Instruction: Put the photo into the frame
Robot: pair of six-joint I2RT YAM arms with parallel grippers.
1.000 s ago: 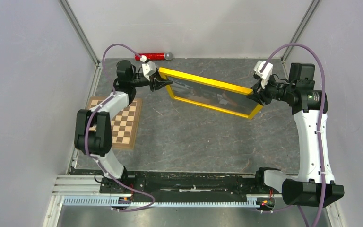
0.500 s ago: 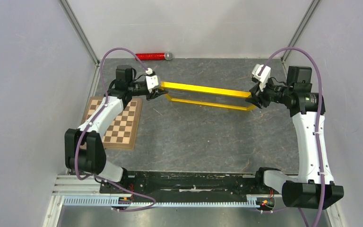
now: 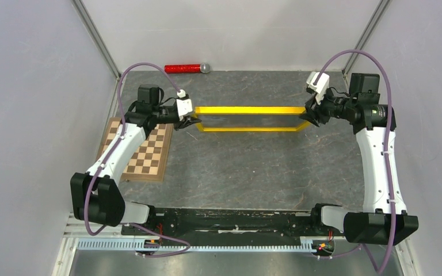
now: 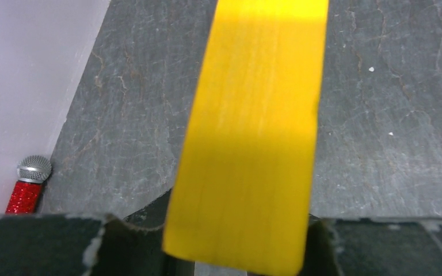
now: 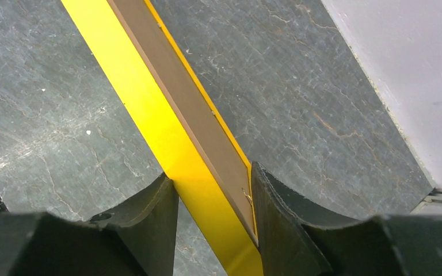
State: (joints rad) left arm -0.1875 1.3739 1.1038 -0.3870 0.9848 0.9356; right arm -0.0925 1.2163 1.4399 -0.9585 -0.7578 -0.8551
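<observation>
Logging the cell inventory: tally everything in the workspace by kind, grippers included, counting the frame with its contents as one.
Picture frame: 1
Chessboard: 1
Microphone: 1
Grippers: 2, the left gripper and the right gripper
Total: 5

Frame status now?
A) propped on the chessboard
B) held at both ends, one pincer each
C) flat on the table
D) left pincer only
B: the left pincer grips one end of the frame, the right pincer the other; each wrist view shows a yellow rail between its fingers.
</observation>
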